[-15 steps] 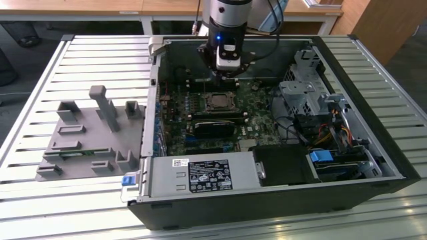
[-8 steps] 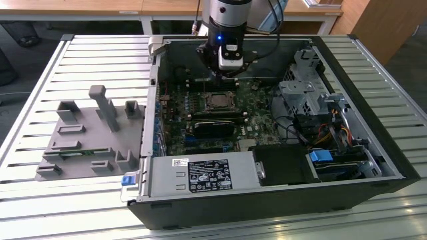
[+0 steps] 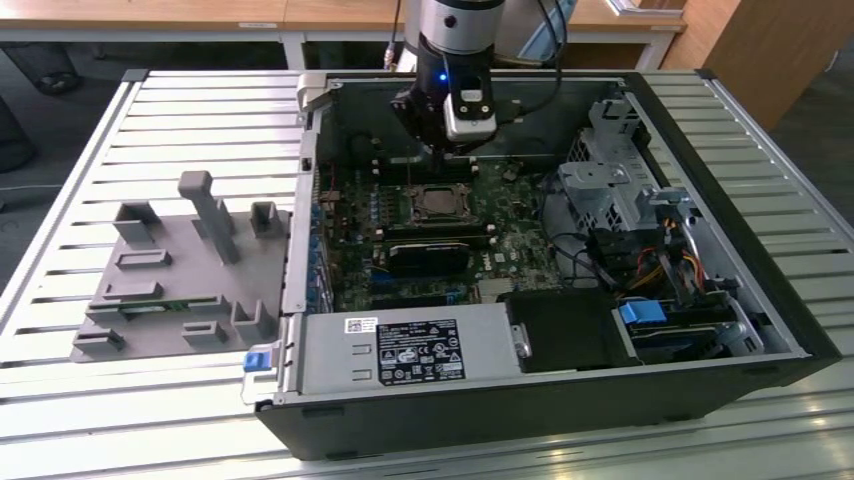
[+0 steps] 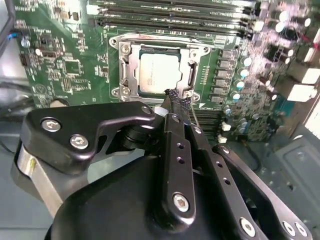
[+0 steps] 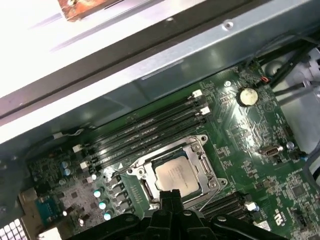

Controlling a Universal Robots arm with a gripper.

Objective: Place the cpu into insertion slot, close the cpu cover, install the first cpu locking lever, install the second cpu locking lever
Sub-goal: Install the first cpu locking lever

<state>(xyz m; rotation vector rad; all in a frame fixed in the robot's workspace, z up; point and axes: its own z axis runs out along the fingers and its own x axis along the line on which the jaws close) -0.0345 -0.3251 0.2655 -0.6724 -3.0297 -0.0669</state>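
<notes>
- The gripper [image 4: 174, 97] is pressing its two black fingers together at the tips, clenched with nothing between them.
- In the second wrist view, those tips are hanging at the near edge of the cpu cover [image 4: 125, 62]. Whether they are touching the metal I cannot tell.
- The cpu [image 4: 159, 72] is sitting in the insertion slot [image 5: 149, 186], its pale metal top showing through the cover's window.
- The cpu cover is lying flat around the chip as a silver frame.
- In the first wrist view, the gripper [image 5: 170, 194] is pointing at the side of the cpu [image 5: 176, 175] away from the long memory slots [image 5: 150, 130].
- In the exterior view, the arm [image 3: 454, 25] is reaching down nearly upright into the open computer case [image 3: 747, 300].
- There the gripper [image 3: 451, 150] is hovering low over the green board [image 3: 514, 225], just beyond the cpu [image 3: 437, 203].
- The case is lying on a slatted metal table [image 3: 160, 120], with a grey moulded fixture [image 3: 174, 270] right beside it on the exterior view's left.
</notes>
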